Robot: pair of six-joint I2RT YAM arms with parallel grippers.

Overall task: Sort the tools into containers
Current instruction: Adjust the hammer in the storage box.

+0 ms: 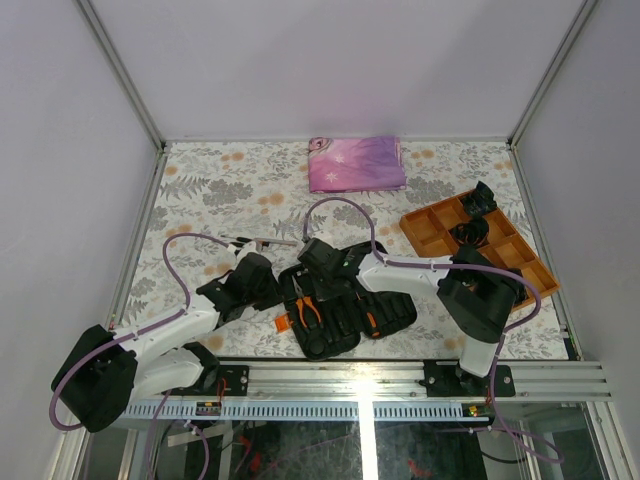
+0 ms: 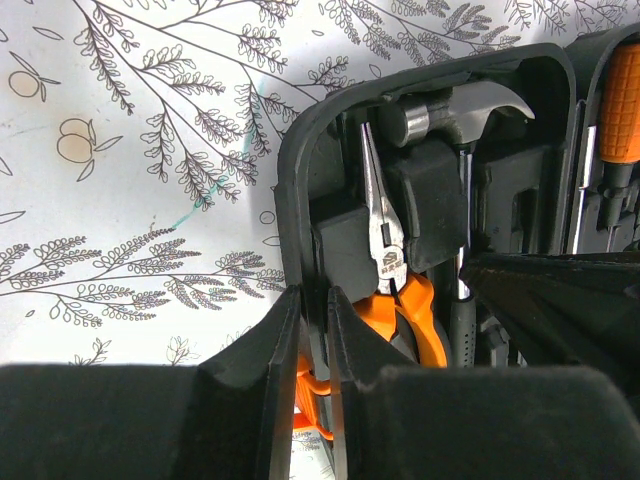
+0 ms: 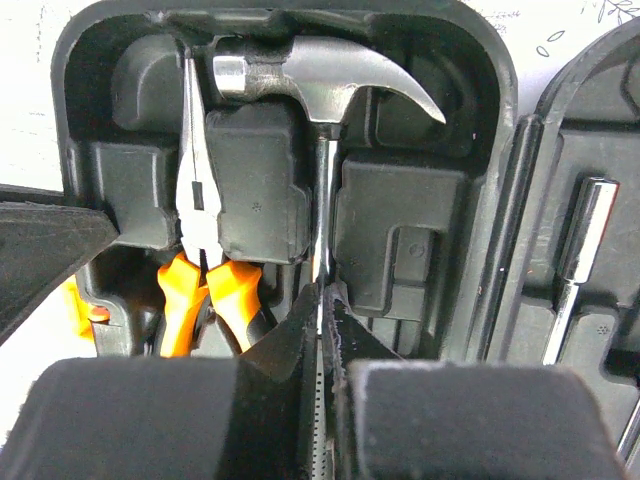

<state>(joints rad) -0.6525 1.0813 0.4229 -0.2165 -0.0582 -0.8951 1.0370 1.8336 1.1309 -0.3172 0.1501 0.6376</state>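
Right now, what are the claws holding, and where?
Right claw is shut, with its tips over the hammer's thin shaft. Left claw grips the tool case by its side wall.

Both white arms have black joints, a black left hand and right hand, and looping lilac cables.

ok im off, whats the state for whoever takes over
left tool: shut on the case wall, steadying it.
right tool: shut, tips over the hammer shaft.
done: hammer and pliers lie in their slots in the open case.
to do: check the hammer is fully seated; one slim item on the table looks unsorted.
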